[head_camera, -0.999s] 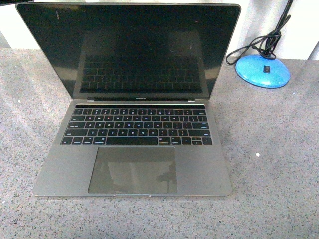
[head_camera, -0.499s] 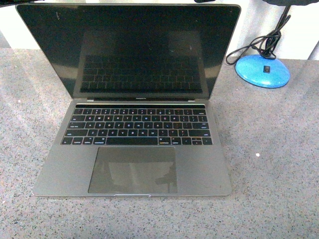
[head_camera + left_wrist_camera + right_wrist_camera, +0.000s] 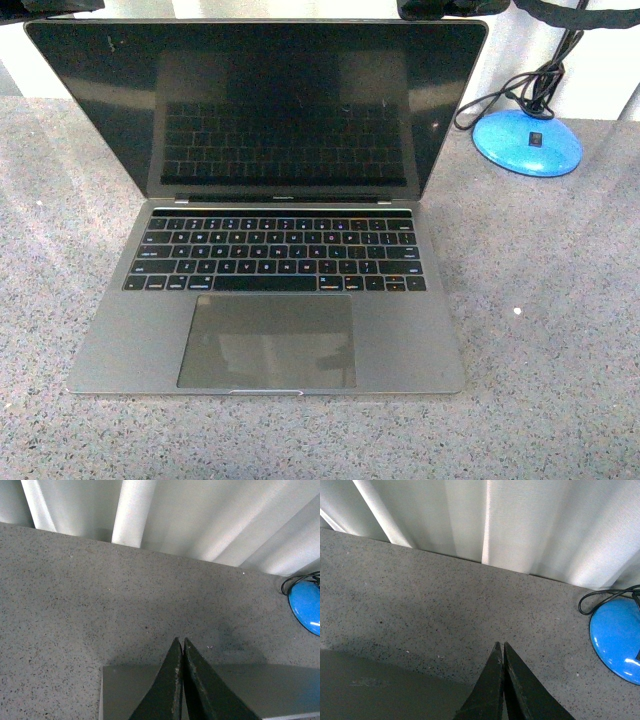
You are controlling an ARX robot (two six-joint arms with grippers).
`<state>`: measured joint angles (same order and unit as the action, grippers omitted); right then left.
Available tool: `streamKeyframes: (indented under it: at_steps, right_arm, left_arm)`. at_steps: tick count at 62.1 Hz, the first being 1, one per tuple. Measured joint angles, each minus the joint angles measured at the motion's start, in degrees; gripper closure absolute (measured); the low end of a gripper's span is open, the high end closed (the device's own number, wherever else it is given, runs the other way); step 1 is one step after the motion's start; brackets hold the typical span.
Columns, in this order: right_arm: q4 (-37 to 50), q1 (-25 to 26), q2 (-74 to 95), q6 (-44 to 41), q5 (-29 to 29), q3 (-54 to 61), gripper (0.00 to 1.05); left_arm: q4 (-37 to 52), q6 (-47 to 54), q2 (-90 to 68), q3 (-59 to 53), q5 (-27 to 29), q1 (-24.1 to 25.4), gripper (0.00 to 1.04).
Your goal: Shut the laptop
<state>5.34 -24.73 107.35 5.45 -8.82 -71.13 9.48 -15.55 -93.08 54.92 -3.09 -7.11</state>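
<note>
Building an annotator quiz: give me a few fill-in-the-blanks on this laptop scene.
1. The laptop lid is ____ (open/closed).
2. The round base beside it is coloured ____.
3. The left hand and right hand are both ____ (open/shut).
Missing words: open; blue; shut.
</note>
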Motion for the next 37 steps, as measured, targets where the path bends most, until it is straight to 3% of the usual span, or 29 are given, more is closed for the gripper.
streamKeyframes:
  at_steps: [37]
  right_arm:
    - [-3.1,-2.01,-0.96,6.91,-1.62,3.39,1.04]
  left_arm:
    - [-4.57,0.02,0.7,-2.58,-0.57,1.05,1.01]
